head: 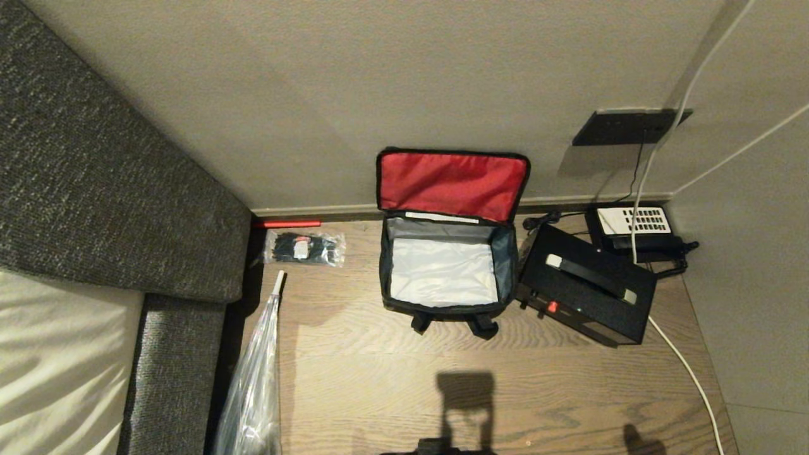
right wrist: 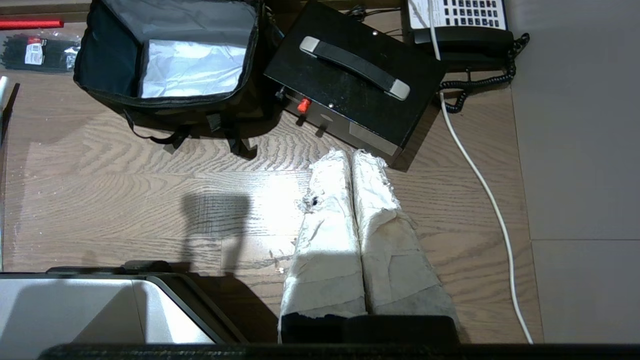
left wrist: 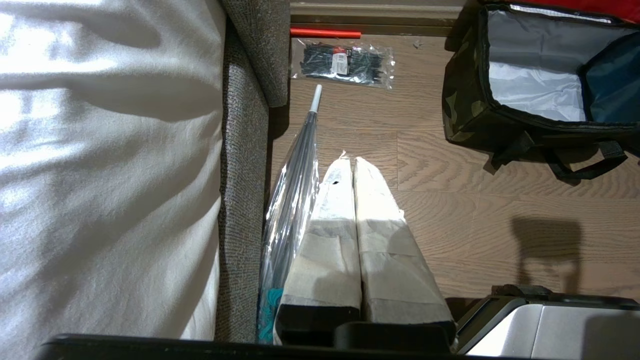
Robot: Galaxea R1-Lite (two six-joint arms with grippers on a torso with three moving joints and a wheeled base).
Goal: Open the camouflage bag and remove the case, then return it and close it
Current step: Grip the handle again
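The bag (head: 445,265) stands open on the wood floor (head: 379,360) against the wall, its red lid (head: 452,183) leaning back and its silvery inside bare. The case (head: 584,284) lies just right of it, out on the floor, by the telephone (head: 635,230). Both grippers, left (left wrist: 352,162) and right (right wrist: 350,155), hang apart from everything, fingers pressed together, holding nothing.

A wooden floor (head: 379,366) carries everything. The camouflage bag (head: 445,268) stands open near the wall with its red-lined lid up, and the black case (head: 584,284) lies just beside it, a telephone (head: 635,230) behind that. Elsewhere lie a packet of black cable ties (head: 304,248), a clear plastic umbrella (head: 253,385), a red stick (head: 287,223) and a white cable (head: 689,373).
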